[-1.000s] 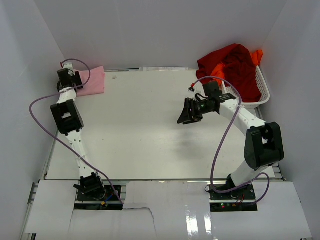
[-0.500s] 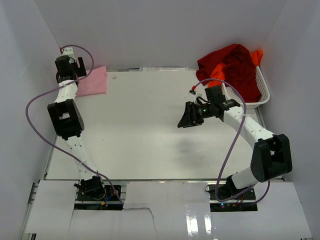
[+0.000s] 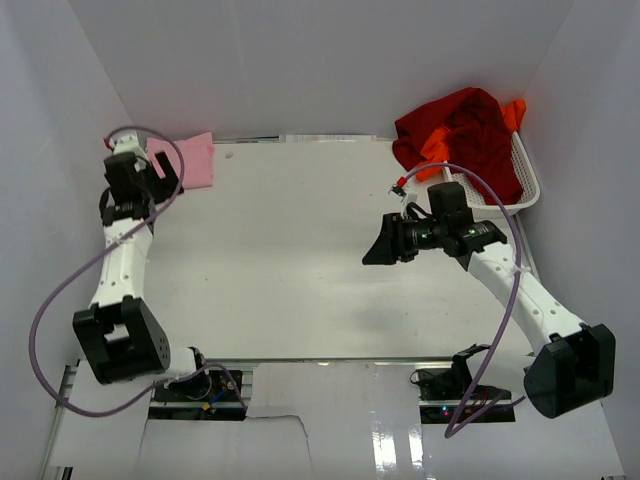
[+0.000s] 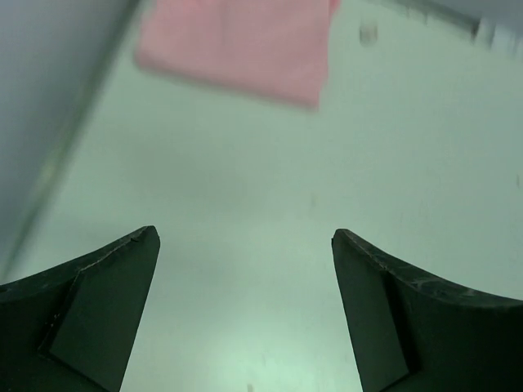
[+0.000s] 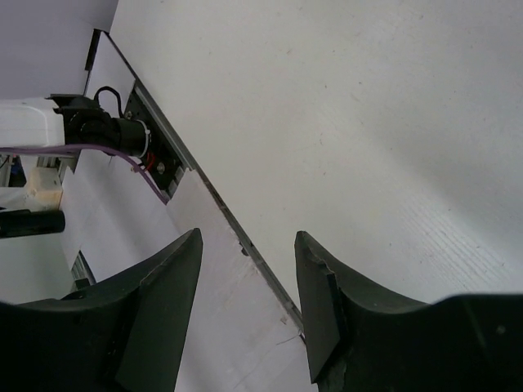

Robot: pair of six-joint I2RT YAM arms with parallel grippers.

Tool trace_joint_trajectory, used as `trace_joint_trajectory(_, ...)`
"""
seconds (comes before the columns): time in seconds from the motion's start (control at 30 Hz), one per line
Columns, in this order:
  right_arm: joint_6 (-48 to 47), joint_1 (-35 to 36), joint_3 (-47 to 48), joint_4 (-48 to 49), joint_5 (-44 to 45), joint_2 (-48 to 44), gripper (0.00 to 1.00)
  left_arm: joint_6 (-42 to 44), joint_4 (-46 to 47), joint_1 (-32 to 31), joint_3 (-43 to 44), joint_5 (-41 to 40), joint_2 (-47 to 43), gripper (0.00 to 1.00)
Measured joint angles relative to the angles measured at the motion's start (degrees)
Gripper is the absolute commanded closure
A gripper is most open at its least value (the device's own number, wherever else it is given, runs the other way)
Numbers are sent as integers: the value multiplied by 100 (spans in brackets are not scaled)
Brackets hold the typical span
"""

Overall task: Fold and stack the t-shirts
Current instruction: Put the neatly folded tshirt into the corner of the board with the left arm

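A folded light pink t-shirt [image 3: 196, 160] [image 4: 237, 45] lies flat at the far left corner of the table. My left gripper [image 3: 152, 170] [image 4: 243, 235] hangs open just in front of it, apart from the cloth, with only bare table between the fingers. A dark red t-shirt [image 3: 462, 128] is heaped in the basket at the far right, and bright orange t-shirt [image 3: 516, 112] cloth shows beside and under it. My right gripper [image 3: 373, 250] [image 5: 248, 235] stands open over the middle right of the table, holding nothing.
The white mesh basket [image 3: 526, 180] stands against the right wall. White walls close in the table on three sides. The table's front edge rail [image 5: 221, 214] and the left arm's base [image 5: 90, 126] show in the right wrist view.
My left gripper has opened wide and drawn back from the pink t-shirt, which stays folded on the table. The right arm has shifted slightly toward the near side.
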Motion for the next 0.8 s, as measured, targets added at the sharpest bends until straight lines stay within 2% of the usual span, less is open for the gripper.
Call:
trace_joint_trajectory(0.13, -17, 4, -282, -33, 42, -463, 44, -214, -549, -109, -1626, 566, -1252, 2)
trace_joint_trajectory(0.2, -28, 9, -411, -46, 81, -693, 44, -275, -791, -166, -2061, 802, -2015, 2)
trace_joint_trajectory(0.33, -33, 20, -734, -74, 142, -1211, 44, -306, -883, -184, -2214, 1123, -3320, 2)
trace_joint_trajectory(0.43, -28, 20, -994, -31, 149, -1515, 43, -284, -920, -184, -2214, 1303, -3985, 2)
trace_joint_trajectory(0.53, 13, 20, -1316, -7, 149, -1755, 44, -203, -1027, -186, -2214, 1351, -4284, 2)
trace_joint_trajectory(0.8, 39, 20, -1532, 50, 144, -1965, 43, -96, -1447, -184, -2214, 1316, -4138, 2)
